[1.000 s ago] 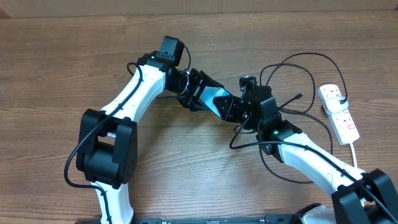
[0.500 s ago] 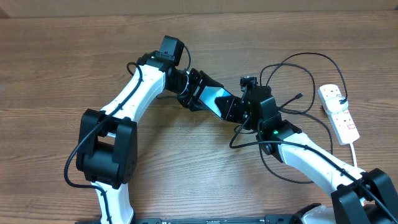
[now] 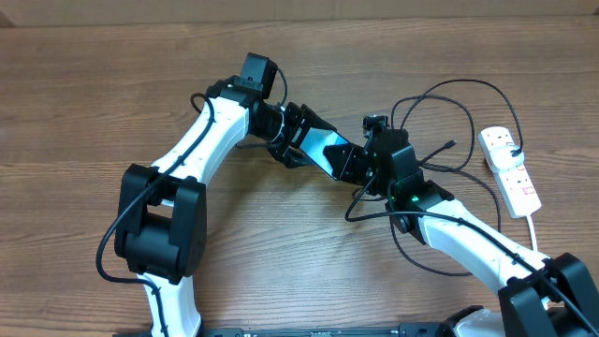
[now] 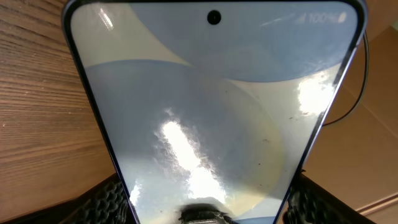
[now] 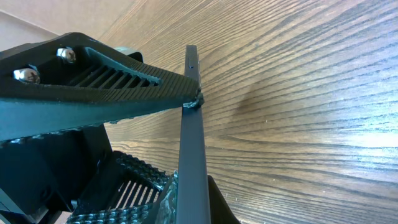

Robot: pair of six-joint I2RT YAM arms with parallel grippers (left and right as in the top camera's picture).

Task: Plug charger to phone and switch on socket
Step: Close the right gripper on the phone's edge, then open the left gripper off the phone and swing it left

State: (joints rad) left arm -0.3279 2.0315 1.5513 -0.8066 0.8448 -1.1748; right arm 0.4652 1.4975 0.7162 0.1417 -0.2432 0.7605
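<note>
The phone point(image 3: 328, 148), slim with a bright blue screen, hangs above the table between both arms. My left gripper point(image 3: 314, 150) is opening around it across its width. In the left wrist view the phone point(image 4: 205, 112) fills the frame, with a finger pad point(image 4: 109, 202) at each long edge. My right gripper point(image 3: 360, 170) is shut on the phone's other end. In the right wrist view the phone point(image 5: 193, 143) shows edge-on between the pads point(image 5: 127, 183). The charger point(image 3: 449, 98), a thin black cable, loops on the table, its tip point(image 3: 452, 145) lying free. The socket point(image 3: 510, 168) lies at the right.
The white power-strip lead point(image 3: 533, 220) runs from the socket toward the front edge. More black cable loops point(image 3: 374, 217) lie beside and under the right arm. Bare wooden table point(image 3: 75, 112) spreads to the left and along the front.
Nothing has visibly moved in the overhead view; both arms and the phone stay where they were.
</note>
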